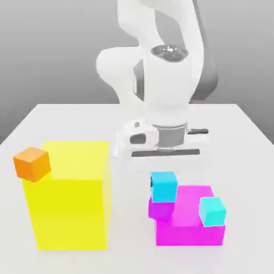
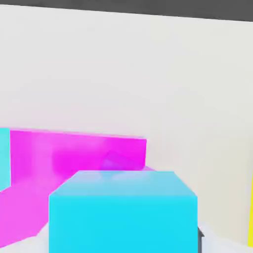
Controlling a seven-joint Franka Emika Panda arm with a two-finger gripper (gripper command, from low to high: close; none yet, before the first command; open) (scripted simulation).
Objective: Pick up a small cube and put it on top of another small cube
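The small cyan-blue cube (image 1: 164,186) rests squarely on top of the small purple cube (image 1: 159,210), which stands on top of the large magenta block (image 1: 190,225). My gripper (image 1: 165,166) hangs straight above the cyan-blue cube, its hand just over the cube's top. In the hand view the cyan-blue cube (image 2: 123,212) looms very close, with the magenta block (image 2: 74,153) behind it.
A paler turquoise cube (image 1: 212,211) sits on the magenta block's corner at the exterior view's right. A big yellow block (image 1: 69,198) stands at the exterior view's left, with an orange cube (image 1: 32,164) on its upper corner. The white table (image 1: 235,139) stretches behind.
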